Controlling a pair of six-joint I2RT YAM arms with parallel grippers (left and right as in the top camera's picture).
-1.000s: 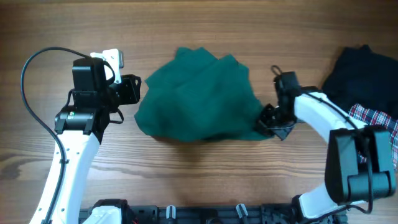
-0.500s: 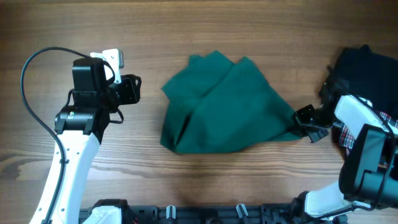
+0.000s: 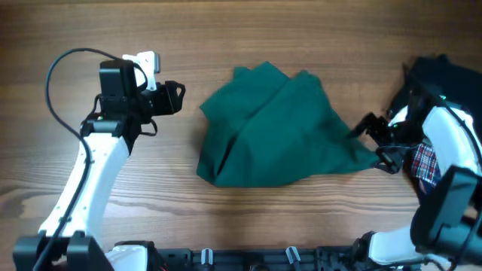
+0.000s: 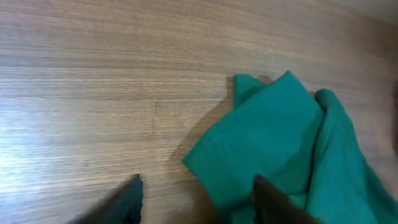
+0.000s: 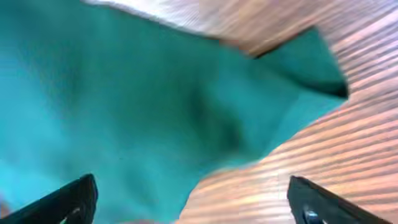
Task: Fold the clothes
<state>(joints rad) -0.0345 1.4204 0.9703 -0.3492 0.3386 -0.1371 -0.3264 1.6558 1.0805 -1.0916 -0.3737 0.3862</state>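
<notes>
The clothes, one plain dark green garment (image 3: 271, 132), lie crumpled in the middle of the wooden table, with a pointed corner stretched out to the right. My right gripper (image 3: 374, 141) stands open at that corner, one finger on either side of it and gripping nothing. In the right wrist view the green fabric (image 5: 155, 93) fills the upper left, and the gripper (image 5: 193, 202) is spread wide over cloth edge and bare wood. My left gripper (image 3: 175, 98) hovers open just left of the garment. Through its wrist camera the garment's (image 4: 280, 137) near corner lies straight ahead of the gripper (image 4: 199, 193).
A dark navy garment (image 3: 444, 83) is bunched at the far right edge. A red-white-blue plaid cloth (image 3: 425, 162) lies just below it, behind my right arm. A black rail (image 3: 226, 257) runs along the table's front edge.
My right gripper dragged the garment's corner to the right, then opened and let it go. My left arm shifted right and slightly back, closer to the garment.
</notes>
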